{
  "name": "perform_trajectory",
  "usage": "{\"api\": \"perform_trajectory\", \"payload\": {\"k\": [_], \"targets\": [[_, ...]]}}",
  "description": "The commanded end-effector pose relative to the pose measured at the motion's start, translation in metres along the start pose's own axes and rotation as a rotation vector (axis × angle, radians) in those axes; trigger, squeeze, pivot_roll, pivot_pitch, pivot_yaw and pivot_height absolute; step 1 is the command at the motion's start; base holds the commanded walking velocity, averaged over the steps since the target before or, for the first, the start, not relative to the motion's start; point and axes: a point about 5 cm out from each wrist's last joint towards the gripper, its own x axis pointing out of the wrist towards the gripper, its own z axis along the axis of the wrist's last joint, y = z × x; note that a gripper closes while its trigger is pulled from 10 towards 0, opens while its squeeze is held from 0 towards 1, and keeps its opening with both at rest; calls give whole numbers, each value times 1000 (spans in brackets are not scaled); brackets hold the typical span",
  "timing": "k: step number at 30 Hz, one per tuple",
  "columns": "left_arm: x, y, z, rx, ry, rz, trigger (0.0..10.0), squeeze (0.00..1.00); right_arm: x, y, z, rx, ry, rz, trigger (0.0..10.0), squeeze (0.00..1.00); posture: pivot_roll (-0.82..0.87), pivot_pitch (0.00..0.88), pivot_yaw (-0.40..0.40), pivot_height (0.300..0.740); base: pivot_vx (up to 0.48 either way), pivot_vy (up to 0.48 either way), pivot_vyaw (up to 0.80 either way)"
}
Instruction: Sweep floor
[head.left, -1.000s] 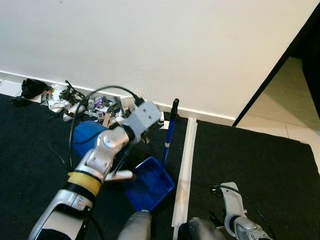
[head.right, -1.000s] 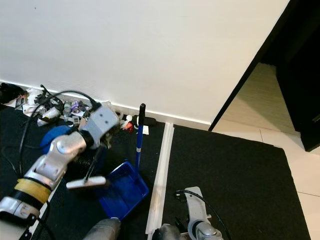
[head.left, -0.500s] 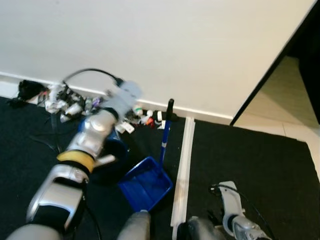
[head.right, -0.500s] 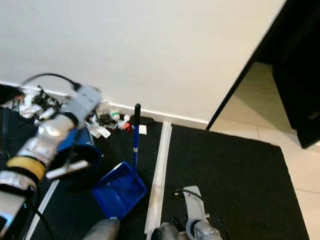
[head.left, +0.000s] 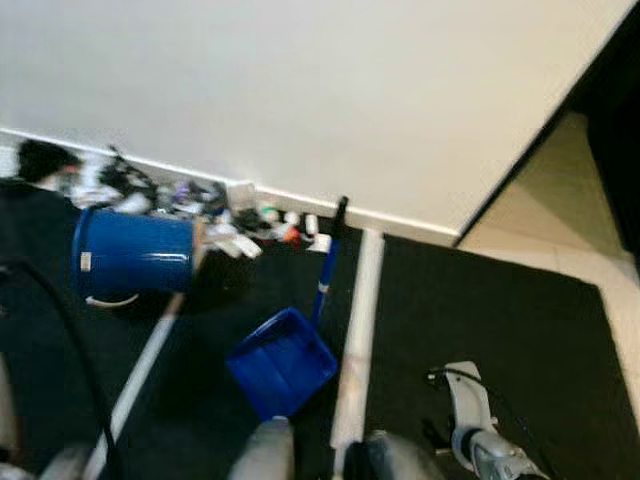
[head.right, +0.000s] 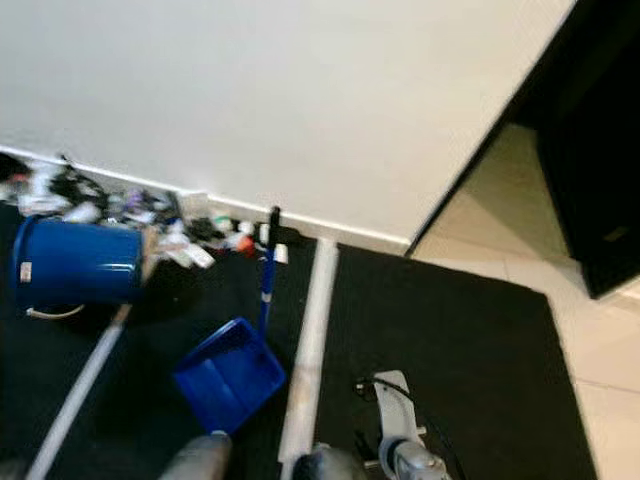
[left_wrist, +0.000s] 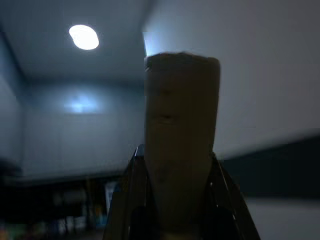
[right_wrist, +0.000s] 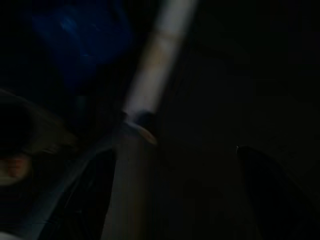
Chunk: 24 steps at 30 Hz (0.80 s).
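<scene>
From the head views, a blue bucket (head.left: 135, 255) lies tipped beside litter (head.left: 205, 205) along the wall, a blue dustpan (head.left: 282, 360) on the black floor (head.left: 480, 310) nearby. At the left wrist, the fingers (left_wrist: 127, 200) clamp a pale broom handle (left_wrist: 181, 135). The right wrist view is dark; I cannot tell how its fingers stand.

A royal-blue bucket (head.left: 135, 255) is lying with a small white label and a pale handle showing. A bright blue dustpan (head.left: 281, 361) is standing on black carpet (head.left: 500, 330), its handle (head.left: 325, 262) running blue and ending in a black grip. A white strip (head.left: 352, 345) is dividing the dark floor. Litter (head.left: 240, 222) in mixed white, black, red and purple is lying far along a white skirting board under a cream wall (head.left: 300, 90). Beige tiles (head.left: 545, 215) are showing at the right. A tan wooden stick (left_wrist: 181, 140) is showing dimly in the left wrist view.
</scene>
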Motion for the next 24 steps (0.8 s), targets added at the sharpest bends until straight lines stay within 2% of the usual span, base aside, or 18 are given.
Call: {"api": "perform_trajectory", "payload": {"k": [1,2,3,4,5,6,7,8,10,11,13,15,17,19,20,22,23,24], "targets": [[-26,-27,-28,33,74,-141,10000,0,-3,-5,-10,3,26,-18,10000,0,154,0,-73,740,0,0,0],[-49,-39,-51,53,146,-225,10000,0,-3,-3,-11,1,29,-13,10000,0,152,0,-74,740,0,0,0],[-49,-39,-51,53,146,-225,10000,0,-3,-3,-11,1,29,-13,10000,0,152,0,-74,740,0,0,0],[-79,-51,-78,79,241,-325,10000,0,-3,-3,-12,0,31,-11,10000,0,148,0,-75,740,0,0,0],[-136,-66,-118,94,405,-490,10000,0,-3,-5,-13,-5,33,-12,10000,0,145,0,-80,740,0,0,0],[-136,-66,-118,94,405,-490,10000,0,-3,-5,-13,-5,33,-12,10000,0,145,0,-80,740,0,0,0],[-178,-77,-136,59,517,-605,10000,0,-4,-7,-13,-9,35,-15,10000,0,144,0,-85,740,0,0,0],[-178,-77,-136,59,517,-605,10000,0,-4,-7,-13,-9,35,-15,10000,0,144,0,-85,740,0,0,0],[-217,-88,-146,17,599,-710,10000,0,-4,-10,-13,-16,36,-19,10000,0,146,0,-91,740,0,0,0],[-217,-88,-146,17,599,-710,10000,0,-4,-10,-13,-16,36,-19,10000,0,146,0,-91,740,0,0,0],[-228,-92,-148,9,616,-733,10000,0,-4,-11,-12,-19,36,-20,10000,0,146,0,-91,740,0,0,0],[-263,-103,-148,-32,638,-823,10000,0,-5,-13,-11,-24,35,-24,10000,0,145,0,-94,740,0,0,0],[-263,-103,-148,-32,638,-823,10000,0,-5,-13,-11,-24,35,-24,10000,0,145,0,-94,740,0,0,0],[-298,-110,-145,-71,647,-896,10000,0,-4,-13,-10,-24,32,-24,10000,0,150,0,-90,740,0,0,0],[-298,-110,-145,-71,647,-896,10000,0,-4,-13,-10,-24,32,-24,10000,0,150,0,-90,740,0,0,0],[-321,-113,-141,-112,662,-940,10000,0,-4,-12,-10,-22,32,-21,10000,0,154,0,-89,740,0,0,0],[-321,-113,-141,-112,662,-940,10000,0,-4,-12,-10,-22,32,-21,10000,0,154,0,-89,740,0,0,0],[-337,-117,-136,-165,671,-979,10000,0,-4,-9,-12,-21,35,-16,10000,0,157,0,-84,740,0,0,0]]}}
